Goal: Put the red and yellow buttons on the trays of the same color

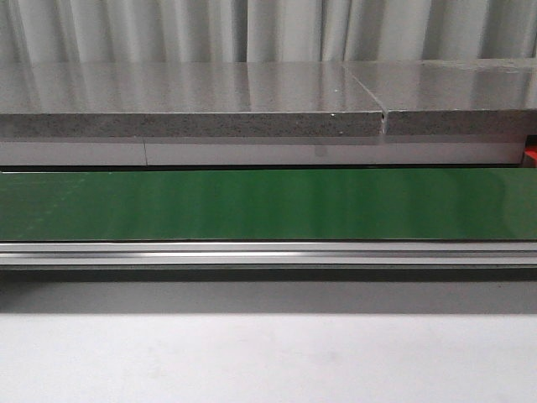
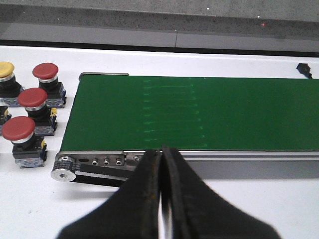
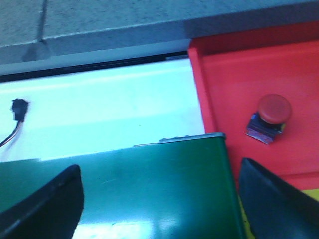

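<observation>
**Buttons, tray and conveyor as seen from three cameras**

Front view. A flat green conveyor belt [image 1: 268, 204] runs across the frame, bordered in front by a silver aluminium rail [image 1: 268, 253] and behind by a grey speckled stone ledge [image 1: 193, 124]. A sliver of red [image 1: 530, 156] shows at the right edge. Neither tool and no button appears here.

Left wrist view. The black left tool [image 2: 162, 164] has its two fingers pressed together with nothing between them, poised just before the belt's near rail. Beside the belt's end, on the white tabletop [image 2: 30, 199], stand five mushroom-head push buttons on black bases: three red-capped buttons [image 2: 45, 71] [image 2: 32, 97] [image 2: 18, 128] and one yellow-capped button [image 2: 6, 69], partly cut off by the frame edge, and another mostly out of view.

Right wrist view. The black right tool [image 3: 159, 199] is spread wide and empty above the belt's end. One red-capped button [image 3: 273, 109] lies tilted inside the red plastic tray [image 3: 219, 74]. A strip of yellow [image 3: 311, 196] borders that tray. A small black connector [image 3: 19, 107] rests on the tabletop.
</observation>
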Robot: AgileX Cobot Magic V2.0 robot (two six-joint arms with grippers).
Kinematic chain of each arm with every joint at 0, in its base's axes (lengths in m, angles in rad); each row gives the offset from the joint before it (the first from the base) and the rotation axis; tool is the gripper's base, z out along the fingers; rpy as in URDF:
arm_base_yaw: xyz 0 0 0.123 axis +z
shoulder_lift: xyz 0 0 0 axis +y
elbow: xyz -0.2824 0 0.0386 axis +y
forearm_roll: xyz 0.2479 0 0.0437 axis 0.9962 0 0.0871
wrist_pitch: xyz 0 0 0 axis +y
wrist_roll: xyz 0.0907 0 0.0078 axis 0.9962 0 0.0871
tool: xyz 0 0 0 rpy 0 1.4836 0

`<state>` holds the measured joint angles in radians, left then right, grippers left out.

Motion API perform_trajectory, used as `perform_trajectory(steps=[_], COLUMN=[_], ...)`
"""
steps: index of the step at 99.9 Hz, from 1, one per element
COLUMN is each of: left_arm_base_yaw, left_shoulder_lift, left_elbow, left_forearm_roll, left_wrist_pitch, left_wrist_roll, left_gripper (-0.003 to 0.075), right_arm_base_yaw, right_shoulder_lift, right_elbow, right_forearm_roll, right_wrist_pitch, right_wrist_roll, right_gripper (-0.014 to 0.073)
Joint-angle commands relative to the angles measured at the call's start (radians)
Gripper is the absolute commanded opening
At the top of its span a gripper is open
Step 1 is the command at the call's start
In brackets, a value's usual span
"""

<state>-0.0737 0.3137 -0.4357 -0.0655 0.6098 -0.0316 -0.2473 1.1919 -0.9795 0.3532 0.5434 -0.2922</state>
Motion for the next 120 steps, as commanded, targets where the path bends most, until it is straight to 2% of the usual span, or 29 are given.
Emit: perform_trajectory(steps=[1,26,35,45,64,73,120], left_arm_base_yaw=[-0.006,-0.006,-0.006,-0.006,-0.006,-0.006,-0.006], left_shoulder_lift=[0.008,0.008,0.008,0.008,0.008,0.008,0.008], left_elbow=[-0.025,-0.025,-0.025,-0.025,-0.025,-0.025,-0.025], left_forearm_roll=[-0.012,-0.012,-0.012,-0.012,-0.012,-0.012,-0.012], left_wrist_pitch=[-0.076,-0.076,-0.076,-0.076,-0.076,-0.076,-0.076], left_wrist_roll=[-0.002,-0.002,-0.002,-0.002,-0.002,-0.002,-0.002], left_gripper=[-0.0019,-0.0019,-0.0019,-0.0019,-0.0019,-0.0019,-0.0019], right_arm_base_yaw=[0.050,0.155,0.165,0.166,0.166,0.166,0.166], right_shoulder_lift=[-0.082,-0.265,-0.328,-0.385,-0.450,-0.458,-0.458], right_elbow=[0.017,0.149,0.191,0.230,0.272,0.276,0.276], right_forearm_roll=[0.014,0.014,0.014,0.014,0.014,0.014,0.014], right_wrist_pitch=[-0.082,-0.107,-0.095,-0.082,-0.078,-0.080,-0.078], right_wrist_roll=[-0.045,-0.075,-0.078,-0.080,-0.080,-0.080,-0.080], right_gripper=[0.0627,0.0622,0.0568,0.0440,0.0069,-0.0071,-0.0066])
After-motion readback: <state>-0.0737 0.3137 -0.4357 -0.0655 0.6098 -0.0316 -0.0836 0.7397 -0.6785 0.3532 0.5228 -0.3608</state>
